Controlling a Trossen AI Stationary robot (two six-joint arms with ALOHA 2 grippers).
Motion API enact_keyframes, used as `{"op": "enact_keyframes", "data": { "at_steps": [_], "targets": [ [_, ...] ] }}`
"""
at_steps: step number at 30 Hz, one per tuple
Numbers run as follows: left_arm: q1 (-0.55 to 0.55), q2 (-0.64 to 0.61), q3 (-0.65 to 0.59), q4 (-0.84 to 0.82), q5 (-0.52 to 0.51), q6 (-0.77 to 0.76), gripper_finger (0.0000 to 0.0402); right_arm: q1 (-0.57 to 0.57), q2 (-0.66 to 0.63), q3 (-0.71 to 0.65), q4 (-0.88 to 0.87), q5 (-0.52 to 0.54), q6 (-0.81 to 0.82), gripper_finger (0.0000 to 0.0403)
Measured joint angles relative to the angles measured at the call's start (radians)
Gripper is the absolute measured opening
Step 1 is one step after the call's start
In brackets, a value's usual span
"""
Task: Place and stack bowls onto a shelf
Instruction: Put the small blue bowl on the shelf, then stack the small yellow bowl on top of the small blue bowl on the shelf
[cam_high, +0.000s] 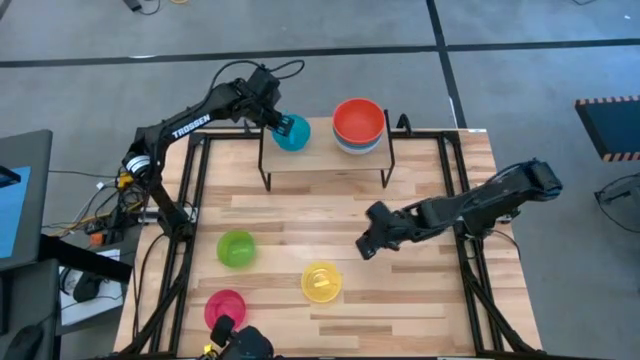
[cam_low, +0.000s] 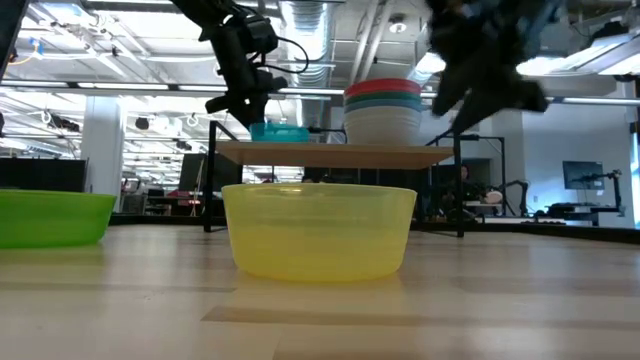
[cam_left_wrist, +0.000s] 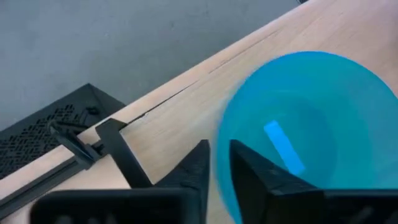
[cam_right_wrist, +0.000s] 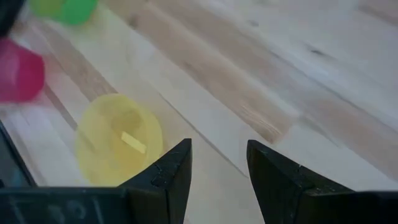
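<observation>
In the high view, the cyan bowl (cam_high: 292, 132) is being released at its rim by the left tool (cam_high: 277, 124) over the shelf (cam_high: 325, 160)'s left end, beside the bowl stack (cam_high: 359, 125). The right tool (cam_high: 368, 242) is held open above mid-counter (cam_high: 330, 220), near the yellow bowl (cam_high: 321, 282). In the low view, the cyan bowl (cam_low: 279, 132) is seen on the shelf top (cam_low: 335, 153).

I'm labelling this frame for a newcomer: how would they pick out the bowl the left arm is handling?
Find the small wooden shelf at the table's far edge. A stack of bowls with a red-orange one on top sits on its right part; the cyan bowl is alone on the left part. The left claw is letting go of its rim, and it is the only single, unstacked bowl on the shelf.
</observation>
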Motion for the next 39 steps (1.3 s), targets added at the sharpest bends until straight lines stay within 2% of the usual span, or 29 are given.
{"op": "enact_keyframes", "data": {
  "at_steps": [7, 12, 17, 21, 28, 33, 39],
  "targets": [
    [-0.023, -0.051, 0.030, -0.043, 0.010, -0.025, 0.0150, -0.055, 0.167, -0.001, 0.173, -0.177, -0.149, 0.0179],
    [-0.124, -0.179, 0.048, -0.043, -0.064, -0.056, 0.0170, -0.037, 0.232, 0.006, 0.271, -0.252, -0.190, 0.0179],
    [-0.330, -0.278, 0.024, -0.102, -0.187, -0.145, 0.0171, -0.009, 0.293, 0.007, 0.360, -0.284, -0.224, 0.0179],
    [-0.529, -0.329, -0.051, -0.131, -0.321, -0.295, 0.0171, 0.000, 0.347, 0.005, 0.444, -0.326, -0.261, 0.0179],
    [-0.833, -0.325, -0.169, -0.119, -0.359, -0.631, 0.0171, -0.003, 0.420, 0.006, 0.522, -0.344, -0.271, 0.0176],
    [-0.963, -0.252, -0.192, -0.118, -0.379, -0.763, 0.0171, -0.012, 0.451, 0.006, 0.522, -0.344, -0.268, 0.0139],
    [-1.022, -0.146, -0.192, -0.057, -0.368, -0.836, 0.0171, -0.021, 0.447, 0.006, 0.523, -0.344, -0.269, 0.0046]
  ]
}}
